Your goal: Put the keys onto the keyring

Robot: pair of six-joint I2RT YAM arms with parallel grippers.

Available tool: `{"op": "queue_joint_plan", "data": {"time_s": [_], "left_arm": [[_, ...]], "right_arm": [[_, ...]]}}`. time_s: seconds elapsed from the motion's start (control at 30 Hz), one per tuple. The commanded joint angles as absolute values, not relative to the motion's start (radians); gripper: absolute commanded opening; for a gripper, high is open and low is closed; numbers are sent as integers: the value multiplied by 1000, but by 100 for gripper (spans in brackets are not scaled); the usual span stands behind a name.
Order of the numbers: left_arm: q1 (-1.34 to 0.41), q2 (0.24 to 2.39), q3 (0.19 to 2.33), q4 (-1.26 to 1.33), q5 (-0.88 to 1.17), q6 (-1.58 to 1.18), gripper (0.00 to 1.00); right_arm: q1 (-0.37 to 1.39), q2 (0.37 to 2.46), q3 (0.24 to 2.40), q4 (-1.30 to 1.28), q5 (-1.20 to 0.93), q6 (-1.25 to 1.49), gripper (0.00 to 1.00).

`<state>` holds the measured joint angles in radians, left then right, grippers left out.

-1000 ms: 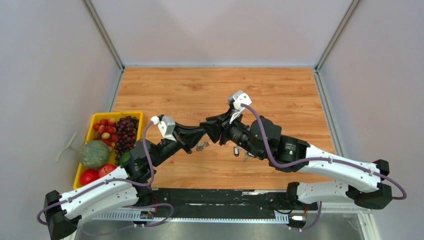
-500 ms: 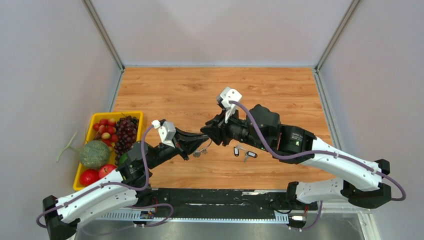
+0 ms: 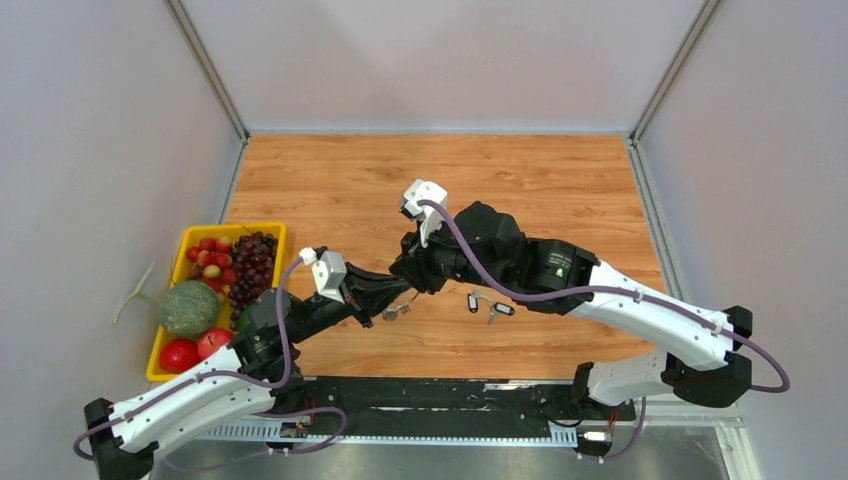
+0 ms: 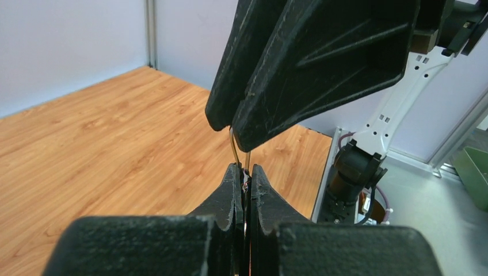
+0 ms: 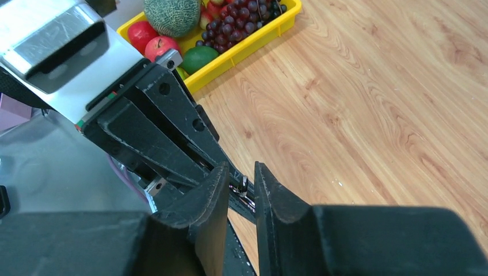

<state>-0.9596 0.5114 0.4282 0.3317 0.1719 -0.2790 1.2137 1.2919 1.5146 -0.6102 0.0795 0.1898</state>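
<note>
My left gripper is shut on the thin wire of the keyring, whose small silver keys hang just beneath it above the table. My right gripper meets it tip to tip from above. Its jaws stand a narrow gap apart, with the keyring wire between them and touching neither pad. In the left wrist view the right fingers loom over the wire. The two black-headed keys lie loose on the wood, right of both grippers.
A yellow tray of grapes, strawberries, apples and a melon sits at the table's left edge. Grey walls close in three sides. The right forearm stretches over the table just behind the loose keys.
The right arm has swung left and down to the left gripper, which drew back slightly toward its base with the keyring. The right jaws have narrowed around the wire.
</note>
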Motion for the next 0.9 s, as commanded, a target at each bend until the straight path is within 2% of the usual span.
{"op": "queue_joint_plan", "data": {"time_s": [0.0, 0.67, 0.8, 0.87], "left_arm": [[-956, 486, 425, 354, 140, -251, 0], [-957, 466, 421, 350, 132, -249, 0], [-956, 462, 419, 351, 132, -249, 0], [-957, 463, 419, 351, 132, -250, 0]], "right_arm": [[1207, 1293, 1579, -635, 78, 225, 25], [1208, 1307, 1595, -654, 83, 250, 15], [1208, 1310, 1600, -656, 81, 251, 7], [1207, 1311, 1600, -656, 81, 250, 6]]}}
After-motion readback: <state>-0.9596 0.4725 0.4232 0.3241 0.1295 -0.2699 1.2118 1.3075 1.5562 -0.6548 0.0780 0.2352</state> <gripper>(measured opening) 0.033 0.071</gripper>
